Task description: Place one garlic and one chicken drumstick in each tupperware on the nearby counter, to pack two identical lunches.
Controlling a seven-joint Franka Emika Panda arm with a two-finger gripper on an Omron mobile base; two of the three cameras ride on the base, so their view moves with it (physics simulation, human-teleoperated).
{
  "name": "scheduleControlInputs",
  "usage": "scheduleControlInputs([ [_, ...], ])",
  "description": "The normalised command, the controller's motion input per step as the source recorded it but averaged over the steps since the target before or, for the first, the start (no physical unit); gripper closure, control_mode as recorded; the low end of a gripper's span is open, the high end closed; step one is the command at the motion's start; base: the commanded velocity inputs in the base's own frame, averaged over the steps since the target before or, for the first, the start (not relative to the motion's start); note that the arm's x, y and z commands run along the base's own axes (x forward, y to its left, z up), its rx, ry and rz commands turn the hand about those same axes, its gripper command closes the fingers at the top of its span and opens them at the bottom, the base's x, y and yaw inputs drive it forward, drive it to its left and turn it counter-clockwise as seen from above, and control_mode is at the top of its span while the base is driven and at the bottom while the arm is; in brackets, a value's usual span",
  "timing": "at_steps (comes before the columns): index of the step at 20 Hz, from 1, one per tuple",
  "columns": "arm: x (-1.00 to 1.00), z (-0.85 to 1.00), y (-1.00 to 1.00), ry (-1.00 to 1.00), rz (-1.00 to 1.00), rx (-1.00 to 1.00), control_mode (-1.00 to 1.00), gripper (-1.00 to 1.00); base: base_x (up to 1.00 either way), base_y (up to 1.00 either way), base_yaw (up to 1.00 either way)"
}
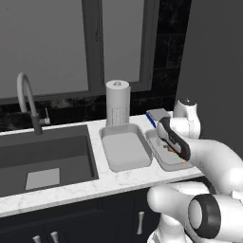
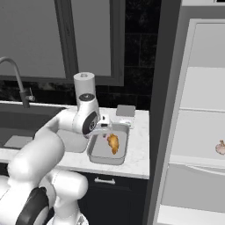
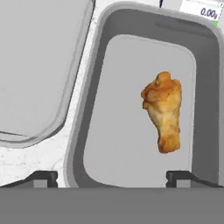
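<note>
From your left base view, the two grey tupperwares sit side by side on the counter point(image 1: 71, 190), just right of the sink point(image 1: 45, 159). The one nearer the sink point(image 1: 126, 149) has nothing in it. The arm covers most of the far one point(image 1: 163, 159), so you can only just make out something orange inside.

In your right base view it's clearer: a chicken drumstick point(image 2: 114, 143) lies in the far tupperware point(image 2: 107, 158), with the gripper point(image 2: 105, 130) right above that tub's sink-side edge. A garlic point(image 2: 220, 147) sits on a fridge shelf point(image 2: 197, 160), well away from the sink.

Your hand view looks straight down into that tub point(image 3: 83, 131). The drumstick point(image 3: 164, 111) lies loose on the floor, and both fingertips point(image 3: 41, 177) stand wide apart, gripping nothing.
</note>
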Motion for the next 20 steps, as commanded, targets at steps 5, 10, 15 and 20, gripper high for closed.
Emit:
scheduleControlInputs([
  [5,-0.85,0.31,0.38,0.0,-0.44,0.12,-1.0,-1.0,0.0,0.0,0.0],
  [10,-0.98,1.0,0.02,0.0,-0.12,0.0,-1.0,-1.0,0.0,0.0,0.0],
  [15,-0.98,0.45,0.25,0.0,0.02,0.0,-1.0,-1.0,0.0,0.0,0.0],
  [20,-0.34,0.02,0.08,-0.02,0.02,0.0,-1.0,-1.0,0.0,0.0,0.0],
])
